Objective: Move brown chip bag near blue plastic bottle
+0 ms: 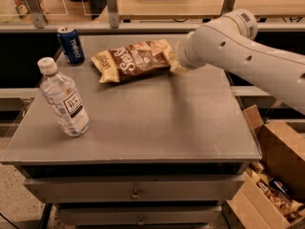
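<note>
Lying at the far side of the desk [157, 123], the brown chip bag [133, 60] has its right end at the hand [177, 65], which sits hidden behind the white arm [238, 46]; whether it grips cannot be told. The bag's white lettering begins "Sea". The blue plastic bottle [64, 99] stands well apart at front left, its label reading "TEA". Behind it, a blue can [70, 44] reads "Pepsi".

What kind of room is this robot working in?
Probably an office snack area or a lab: a grey cabinet with drawers and a cardboard box of packets on the floor. The gripper is at the right end of the brown chip bag.
</note>
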`<state>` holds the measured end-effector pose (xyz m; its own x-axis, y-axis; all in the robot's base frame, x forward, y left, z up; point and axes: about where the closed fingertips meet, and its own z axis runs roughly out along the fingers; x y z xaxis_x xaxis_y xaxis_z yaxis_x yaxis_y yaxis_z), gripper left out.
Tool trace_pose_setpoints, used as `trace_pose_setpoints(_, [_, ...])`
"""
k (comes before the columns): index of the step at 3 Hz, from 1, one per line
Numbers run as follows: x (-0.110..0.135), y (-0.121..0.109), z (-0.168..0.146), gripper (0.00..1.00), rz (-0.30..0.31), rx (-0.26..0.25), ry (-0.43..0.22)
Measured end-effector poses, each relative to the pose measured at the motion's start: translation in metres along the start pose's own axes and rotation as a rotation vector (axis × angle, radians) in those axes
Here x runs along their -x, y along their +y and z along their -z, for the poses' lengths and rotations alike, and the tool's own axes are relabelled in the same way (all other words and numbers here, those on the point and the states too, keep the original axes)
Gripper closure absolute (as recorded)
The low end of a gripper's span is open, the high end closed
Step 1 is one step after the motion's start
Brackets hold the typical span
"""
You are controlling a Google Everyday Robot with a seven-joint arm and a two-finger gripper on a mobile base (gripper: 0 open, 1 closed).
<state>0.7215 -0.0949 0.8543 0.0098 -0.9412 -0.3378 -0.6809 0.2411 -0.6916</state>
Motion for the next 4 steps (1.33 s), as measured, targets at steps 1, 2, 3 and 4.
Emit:
trace_pose_setpoints(1, [0.001,0.001,-0.002,0.71,0.005,0.005,0.003])
trace_pose_setpoints(2, [0.001,0.0,0.0,0.94,0.001,0.002,0.012])
trace_pose_setpoints(3, [0.004,-0.005,0.009,1.0,-0.001,-0.005,0.009])
trace_pose_setpoints(4, [0.005,-0.008,0.027,1.0,0.015,-0.014,0.01])
